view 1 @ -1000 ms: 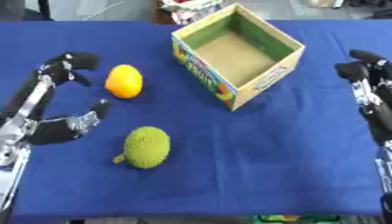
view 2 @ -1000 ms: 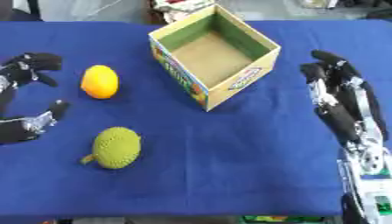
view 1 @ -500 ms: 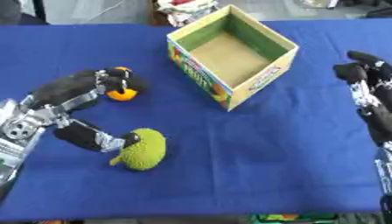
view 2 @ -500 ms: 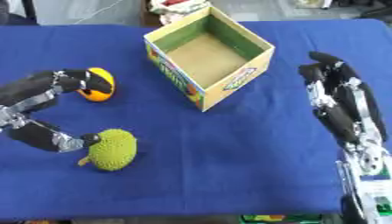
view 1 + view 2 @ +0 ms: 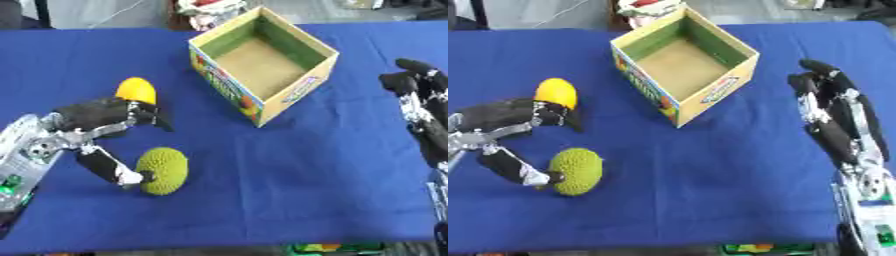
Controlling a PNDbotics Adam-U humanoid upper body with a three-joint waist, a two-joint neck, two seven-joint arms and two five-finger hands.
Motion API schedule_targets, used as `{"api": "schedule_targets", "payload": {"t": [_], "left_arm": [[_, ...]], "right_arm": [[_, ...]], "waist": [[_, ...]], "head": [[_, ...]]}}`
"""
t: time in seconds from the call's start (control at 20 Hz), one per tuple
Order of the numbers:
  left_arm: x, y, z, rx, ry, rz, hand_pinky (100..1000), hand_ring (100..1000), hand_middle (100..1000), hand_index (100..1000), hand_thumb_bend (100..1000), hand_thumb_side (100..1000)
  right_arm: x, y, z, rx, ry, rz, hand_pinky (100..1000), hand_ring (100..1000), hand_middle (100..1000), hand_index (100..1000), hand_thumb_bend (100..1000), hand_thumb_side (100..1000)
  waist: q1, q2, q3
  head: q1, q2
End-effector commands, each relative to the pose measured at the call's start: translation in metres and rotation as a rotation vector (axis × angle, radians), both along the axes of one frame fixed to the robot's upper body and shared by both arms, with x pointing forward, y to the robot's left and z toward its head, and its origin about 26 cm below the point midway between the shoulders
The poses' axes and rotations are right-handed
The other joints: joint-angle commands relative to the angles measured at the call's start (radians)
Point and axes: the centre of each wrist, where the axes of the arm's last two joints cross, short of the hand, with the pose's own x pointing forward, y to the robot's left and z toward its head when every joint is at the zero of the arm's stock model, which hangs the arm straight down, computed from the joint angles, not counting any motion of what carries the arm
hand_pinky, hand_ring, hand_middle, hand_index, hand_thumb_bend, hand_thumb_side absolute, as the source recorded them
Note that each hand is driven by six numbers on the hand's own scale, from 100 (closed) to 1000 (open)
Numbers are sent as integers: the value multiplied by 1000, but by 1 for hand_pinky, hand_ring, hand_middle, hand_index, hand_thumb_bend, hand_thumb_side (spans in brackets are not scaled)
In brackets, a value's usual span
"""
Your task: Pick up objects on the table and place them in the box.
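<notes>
yellow fruit (image 5: 135, 89) left | bumpy green fruit (image 5: 164, 170) nearer | open box (image 5: 262, 64) far centre

left hand (image 5: 96, 131) dropped between fruits (thumb touching green one (image 5: 164, 170))

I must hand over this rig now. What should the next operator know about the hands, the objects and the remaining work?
Left hand: open, fingers over the yellow-orange fruit, thumb at the bumpy green fruit; nothing lifted.
Right hand: open, idle at the right edge.
Box: empty, at the table's far centre.
Done: nothing placed.
Left: both fruits must go into the box.
</notes>
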Motion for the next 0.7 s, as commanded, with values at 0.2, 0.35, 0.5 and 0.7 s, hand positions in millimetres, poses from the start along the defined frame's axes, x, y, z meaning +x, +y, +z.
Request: {"api": "schedule_targets", "payload": {"t": [0.2,0.35,0.5,0.7], "left_arm": [[3,1,-2,73,12,-33,661,715,655,780,383,296],[4,2,-4,91,32,-48,633,665,590,727,322,261],[4,3,-3,85,38,-55,582,584,469,612,264,183],[3,5,4,34,17,-46,533,525,389,526,212,152]], "right_arm": [[0,-2,9,-23,-28,6,828,776,596,817,100,512],[0,-3,9,-22,-27,4,828,776,595,816,100,512],[0,-3,8,-21,-26,2,828,776,595,816,100,511],[0,-3,8,-20,-26,1,828,776,595,816,100,511]], "waist": [[3,-14,-2],[3,-14,-3],[3,-14,-3],[3,-14,-3]], "head": [[-2,5],[-2,5],[-3,5],[-5,5]]}}
